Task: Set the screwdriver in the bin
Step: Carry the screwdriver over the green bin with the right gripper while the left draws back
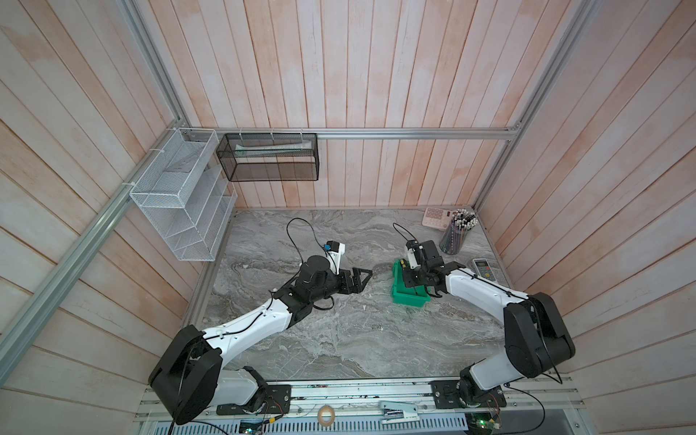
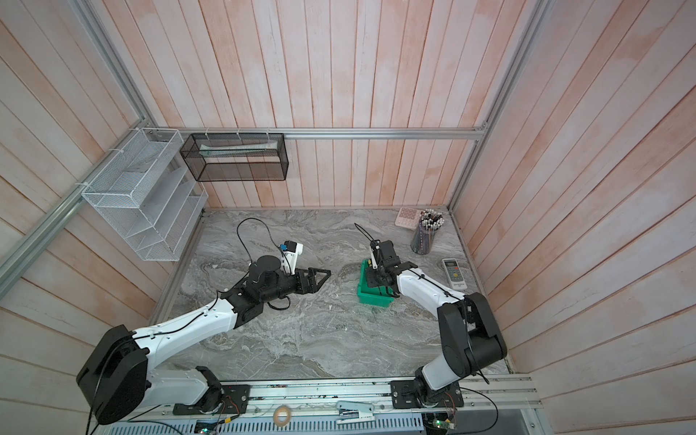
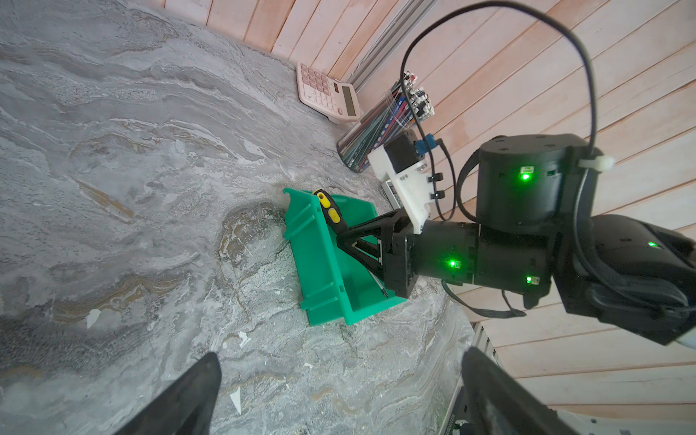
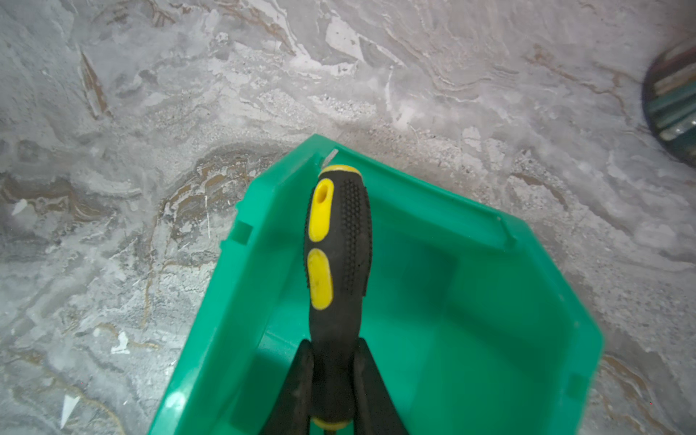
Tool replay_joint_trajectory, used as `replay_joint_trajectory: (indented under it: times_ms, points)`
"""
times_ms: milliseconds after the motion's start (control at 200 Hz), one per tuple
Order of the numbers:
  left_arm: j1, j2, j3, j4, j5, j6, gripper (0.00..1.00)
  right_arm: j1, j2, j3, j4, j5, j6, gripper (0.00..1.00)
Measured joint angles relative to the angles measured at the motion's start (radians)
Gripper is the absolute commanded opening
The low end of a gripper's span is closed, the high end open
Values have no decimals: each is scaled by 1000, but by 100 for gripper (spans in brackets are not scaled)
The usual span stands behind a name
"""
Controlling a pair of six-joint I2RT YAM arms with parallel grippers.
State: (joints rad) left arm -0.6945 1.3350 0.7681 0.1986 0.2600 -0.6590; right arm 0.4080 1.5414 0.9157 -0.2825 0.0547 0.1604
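Right pincer (image 4: 333, 361), clenched on the neck of the stubby black-and-yellow rubber-grip screwdriver (image 4: 337, 244), held its handle jutting ahead of the tips over the bright green rectangular plastic bin (image 4: 470, 282), seemingly so that release would drop it inside; left pincer (image 1: 362, 277) gaped, well apart.

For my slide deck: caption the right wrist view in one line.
Right gripper clamps the black-and-yellow screwdriver over the green bin, not yet released.
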Motion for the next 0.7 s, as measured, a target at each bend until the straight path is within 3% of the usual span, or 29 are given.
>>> replay_joint_trajectory:
  times_ms: [505,700]
  points:
    - [6,14,-1,-1,0,-2,100,96,145,104,-41,29,-48,5]
    - [64,-33,-58,-9,1,-21,100,117,215,218,-30,-2,-21,6]
